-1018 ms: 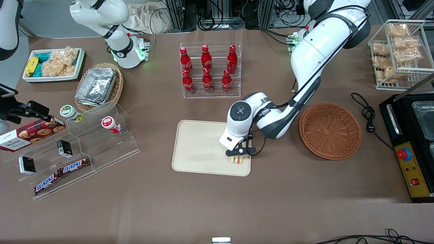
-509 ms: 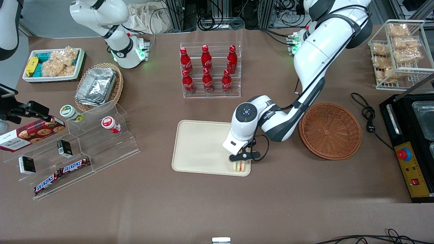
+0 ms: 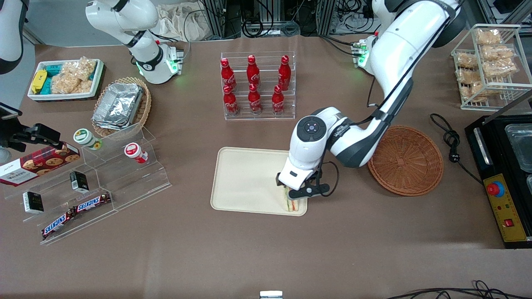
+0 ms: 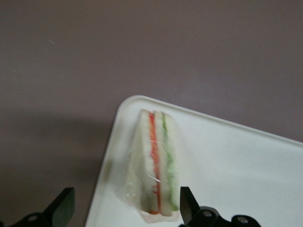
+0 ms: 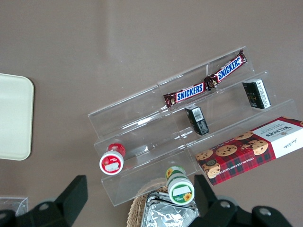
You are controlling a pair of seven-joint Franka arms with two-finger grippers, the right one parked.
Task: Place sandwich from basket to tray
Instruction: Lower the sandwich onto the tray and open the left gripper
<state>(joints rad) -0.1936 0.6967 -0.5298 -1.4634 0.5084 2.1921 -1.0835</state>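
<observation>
The tray (image 3: pixel 245 178) is seen beside the empty basket (image 3: pixel 405 160). The sandwich (image 4: pixel 156 165) is set on the tray, in the corner nearest the front camera, close to the rim. The gripper (image 4: pixel 124 205) hangs just above it, spread wide and holding nothing. The placing step is judged done; a clean upward withdrawal is called for next.

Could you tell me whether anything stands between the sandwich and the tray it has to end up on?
Nothing visible does. The sandwich already rests on the tray, in the corner nearest the front camera on the basket's side. The pincer hangs just above it, fingers open and apart from the wrap.
</observation>
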